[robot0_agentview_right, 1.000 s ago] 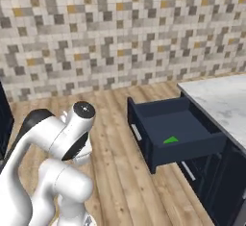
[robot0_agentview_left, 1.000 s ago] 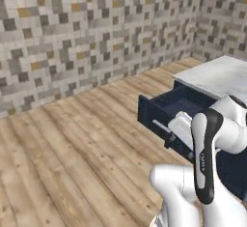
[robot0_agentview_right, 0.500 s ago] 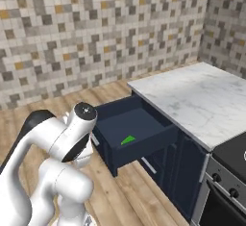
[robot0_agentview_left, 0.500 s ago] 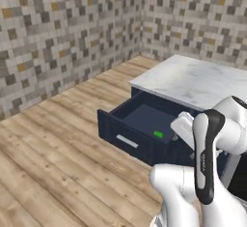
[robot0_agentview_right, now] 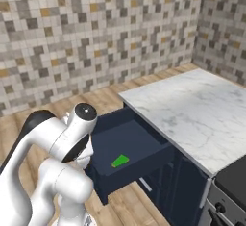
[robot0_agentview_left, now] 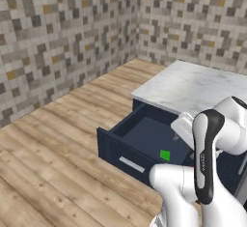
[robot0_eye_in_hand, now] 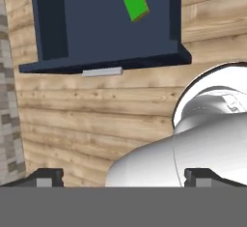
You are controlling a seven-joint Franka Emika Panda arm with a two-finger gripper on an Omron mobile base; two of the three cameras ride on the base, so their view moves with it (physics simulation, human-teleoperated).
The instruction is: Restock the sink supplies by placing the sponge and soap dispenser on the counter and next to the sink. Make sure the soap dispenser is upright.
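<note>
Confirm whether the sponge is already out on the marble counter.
No, the sponge lies on the floor of the open navy drawer, below the counter.

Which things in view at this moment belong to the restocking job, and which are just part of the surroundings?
Belongs to the job:
- sponge, lying in the open drawer
- gripper, open, holding nothing

Just surroundings:
- marble slab above the drawer
- black cooktop adjoining it
- wooden floor
- tiled wall
</note>
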